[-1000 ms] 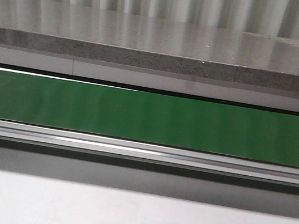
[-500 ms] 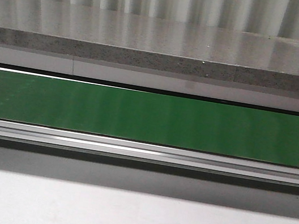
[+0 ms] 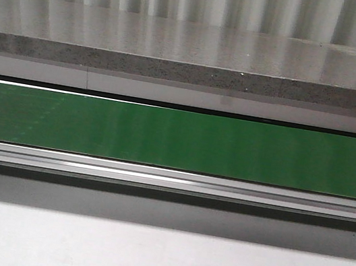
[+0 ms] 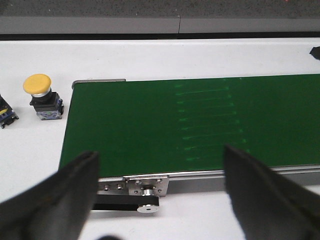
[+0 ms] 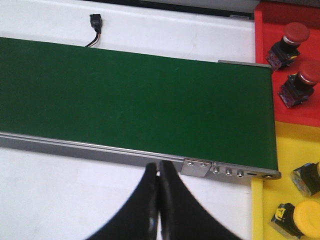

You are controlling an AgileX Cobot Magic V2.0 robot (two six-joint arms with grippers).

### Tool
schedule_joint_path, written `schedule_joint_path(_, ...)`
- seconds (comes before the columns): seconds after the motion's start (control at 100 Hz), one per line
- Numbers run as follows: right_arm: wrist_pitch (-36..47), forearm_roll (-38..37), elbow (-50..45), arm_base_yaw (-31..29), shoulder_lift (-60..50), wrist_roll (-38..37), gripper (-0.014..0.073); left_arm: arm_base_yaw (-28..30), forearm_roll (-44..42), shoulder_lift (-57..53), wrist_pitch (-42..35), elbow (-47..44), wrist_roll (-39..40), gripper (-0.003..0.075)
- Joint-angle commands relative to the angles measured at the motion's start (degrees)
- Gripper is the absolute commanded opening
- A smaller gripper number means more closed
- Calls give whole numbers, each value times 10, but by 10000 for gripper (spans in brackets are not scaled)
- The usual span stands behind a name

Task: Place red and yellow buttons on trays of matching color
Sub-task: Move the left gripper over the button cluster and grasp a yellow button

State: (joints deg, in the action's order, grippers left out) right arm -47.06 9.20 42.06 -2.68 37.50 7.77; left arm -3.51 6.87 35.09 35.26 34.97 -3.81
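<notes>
Buttons already sit on both trays at one end of the green belt [image 5: 135, 100]: two red buttons, one [image 5: 291, 39] and another [image 5: 300, 80], rest on the red tray [image 5: 262, 30], and a yellow button [image 5: 300, 216] lies on the yellow tray [image 5: 290, 145] with a further black-bodied part [image 5: 307, 179] beside it, its cap out of view, so I cannot tell its colour. At the other end of the belt, one yellow button [image 4: 41, 95] stands upright on the white bench [image 4: 30, 145], just off the belt's corner, and a dark piece [image 4: 6, 114] at the picture's edge near it may be another button, too cut off to tell. The left gripper [image 4: 160, 195] hangs over the near edge of the belt with its fingers [image 4: 60, 200] wide apart and nothing between them. The right gripper [image 5: 159, 205] hovers by the belt's near rail with its fingers pressed together, holding nothing. The belt itself carries no button in any view, and the front view shows only belt and bench. By my judgement the sorting is partly done: several buttons are placed by colour, while at least the yellow one by the left arm is left to be moved to the yellow tray at the far end.
</notes>
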Motion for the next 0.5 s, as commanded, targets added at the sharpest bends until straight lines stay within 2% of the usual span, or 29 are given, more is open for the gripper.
schedule_joint_path(0.0, 37, 2, 14, 2, -1, 6, -67, -3, 5, 0, -36, 14, 4, 697)
schedule_joint_path(0.25, 37, 2, 14, 2, -1, 6, -67, -3, 3, 0, -47, 16, 10, 651)
schedule_joint_path(0.49, 37, 2, 14, 2, -1, 6, -67, -3, -83, 71, -45, 66, 159, 650)
